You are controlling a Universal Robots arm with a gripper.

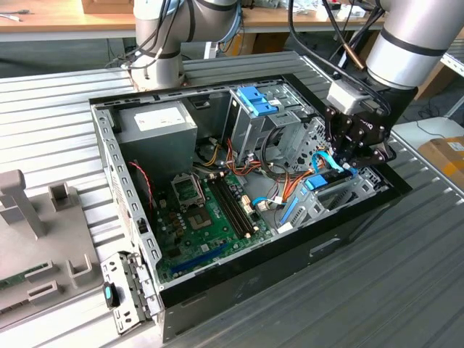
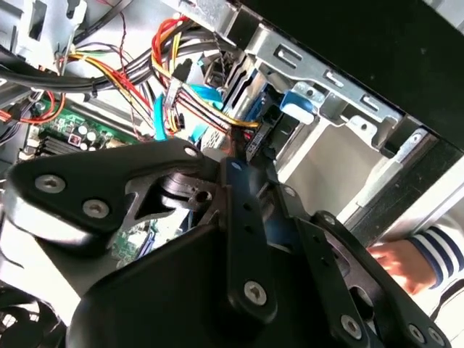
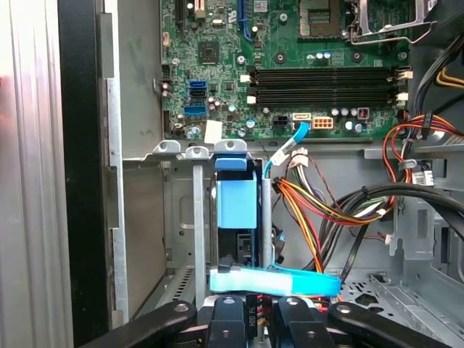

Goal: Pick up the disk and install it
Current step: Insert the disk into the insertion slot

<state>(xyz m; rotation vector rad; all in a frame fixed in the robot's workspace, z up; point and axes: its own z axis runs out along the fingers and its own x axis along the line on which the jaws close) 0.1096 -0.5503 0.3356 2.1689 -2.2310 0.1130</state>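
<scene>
The disk (image 3: 238,203) stands on edge in the narrow metal bay (image 3: 196,217) at the front corner of the open computer case, its bright blue frame facing up. In the exterior view the disk (image 1: 319,181) sits low in that bay, at the case's right end. My gripper (image 1: 350,164) hangs directly over the disk's right-hand end, close above the bay. In the first wrist view the gripper (image 3: 257,319) is just behind a pale blue strip (image 3: 275,281) that crosses the end of the disk.
Orange and black cables (image 3: 326,210) and a pale blue cable (image 1: 326,156) crowd the bay's side. Deeper in the case are the motherboard (image 1: 206,217), a grey box with a white sticker (image 1: 156,123) and a blue-latched cage (image 1: 257,101). A hand with a striped sleeve (image 2: 399,262) rests outside the case.
</scene>
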